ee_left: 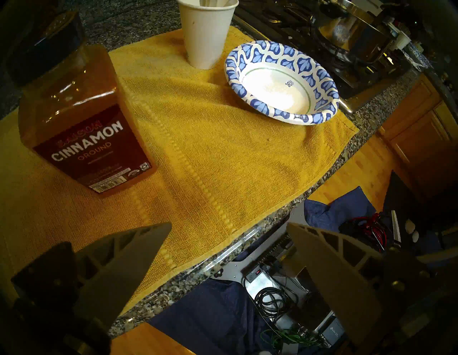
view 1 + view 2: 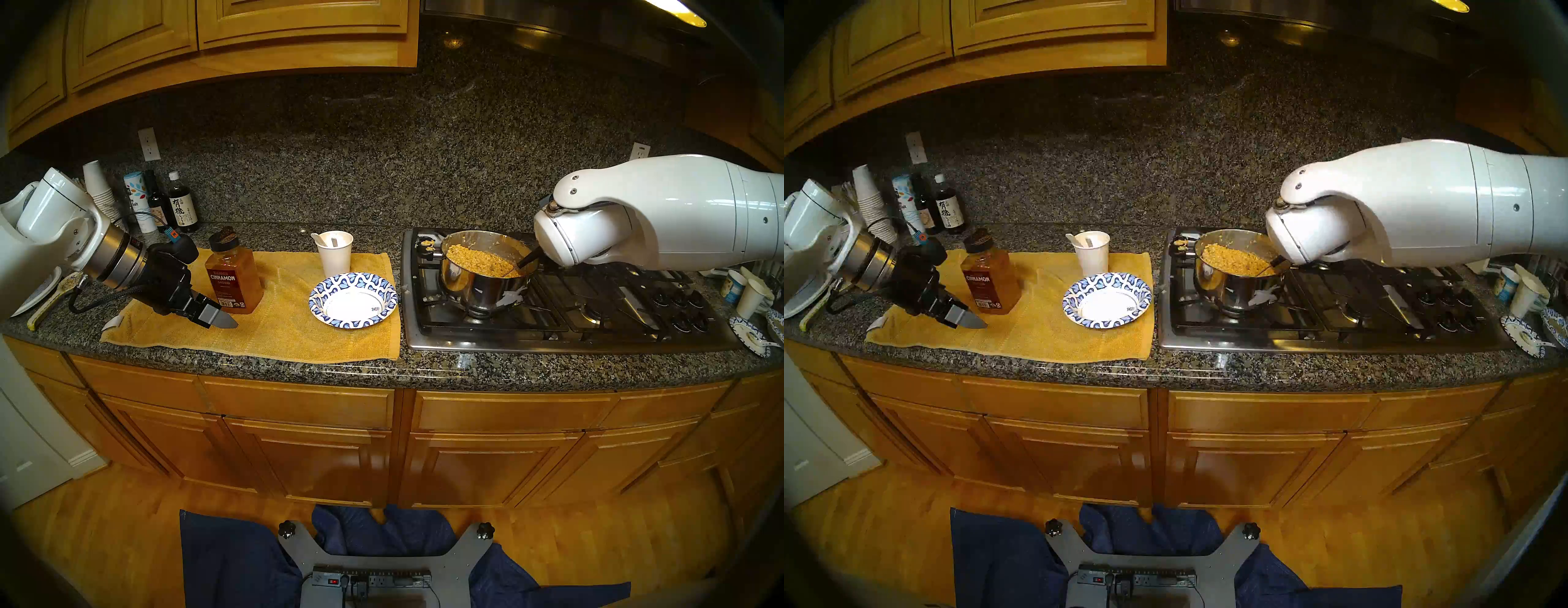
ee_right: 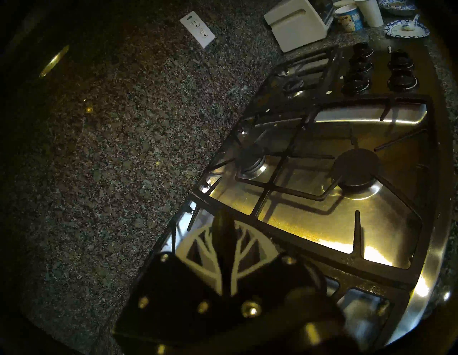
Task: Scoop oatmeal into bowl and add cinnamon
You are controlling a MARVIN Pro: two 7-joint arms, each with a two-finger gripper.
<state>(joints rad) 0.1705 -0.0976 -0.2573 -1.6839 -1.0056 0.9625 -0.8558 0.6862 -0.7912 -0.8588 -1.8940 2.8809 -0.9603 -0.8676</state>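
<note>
Tan-yellow oatmeal fills a steel pot on the stove's front left burner. A black-handled utensil dips into it from the right. My right gripper is shut on that dark handle; in the head views the white forearm hides it. The blue-patterned paper bowl sits empty on a yellow towel. The cinnamon jar stands upright at the towel's left. My left gripper hangs open just in front of the jar, holding nothing.
A white paper cup with utensils stands behind the bowl. Dark bottles and stacked cups line the back left. Stove knobs, cups and patterned plates crowd the far right. A spoon rest lies at the counter's left edge.
</note>
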